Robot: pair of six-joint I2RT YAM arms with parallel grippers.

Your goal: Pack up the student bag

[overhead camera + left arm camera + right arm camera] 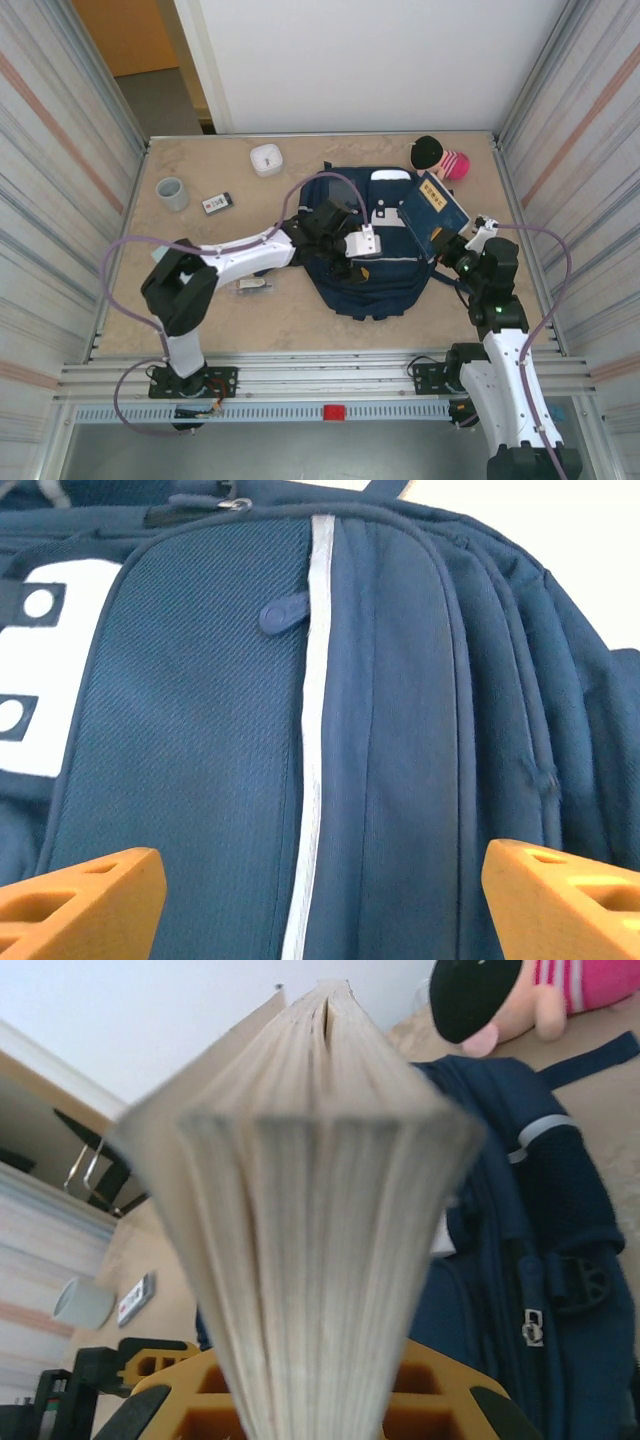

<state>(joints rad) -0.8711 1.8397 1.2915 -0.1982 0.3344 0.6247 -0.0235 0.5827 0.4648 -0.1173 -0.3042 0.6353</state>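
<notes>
Book (437, 212) is pinched in the right claw (320, 1405) beside the student bag (365, 285), likely ready to go in, while the left claw (320, 890) hangs spread above it.

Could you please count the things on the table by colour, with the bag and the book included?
Navy: 2, student bag, book
White: 1, small container
Grey: 1, cup
Pink and black: 1, plush toy
Black and white: 1, small flat device
Pale: 2, small unclear items
Total: 8
</notes>
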